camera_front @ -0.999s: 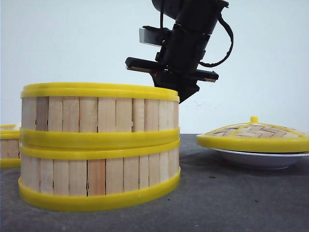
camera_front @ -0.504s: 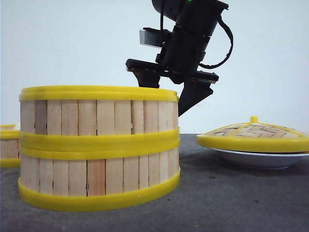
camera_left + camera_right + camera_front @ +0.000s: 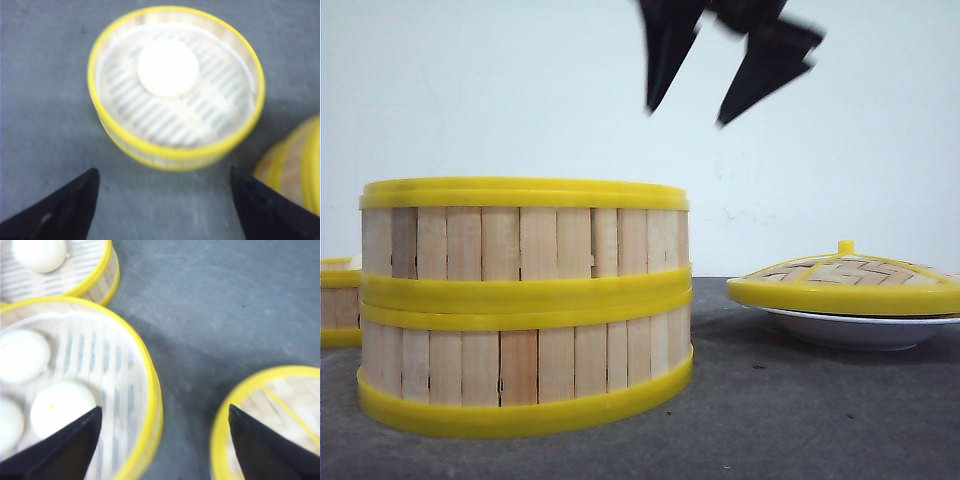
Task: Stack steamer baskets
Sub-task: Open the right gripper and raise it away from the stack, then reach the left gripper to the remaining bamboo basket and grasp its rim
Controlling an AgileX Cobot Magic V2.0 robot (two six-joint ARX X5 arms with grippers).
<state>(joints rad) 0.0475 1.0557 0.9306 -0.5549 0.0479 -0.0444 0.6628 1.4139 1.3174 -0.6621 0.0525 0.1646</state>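
The right gripper (image 3: 720,75) was down at the back rim of the top basket (image 3: 525,235) a moment ago. Now it has gone up high, at about 1 o'clock from the stack, with its jaws wide apart and nothing in them. So the top basket has been let go and sits straight on the bottom basket (image 3: 525,370) on the tabletop (image 3: 790,420). Two baskets are stacked. The third basket (image 3: 175,85), with one bun (image 3: 167,67) in it, stands alone under the left gripper (image 3: 162,205), which is open and empty. It likely goes on next. The lid (image 3: 845,280) waits at 3 o'clock.
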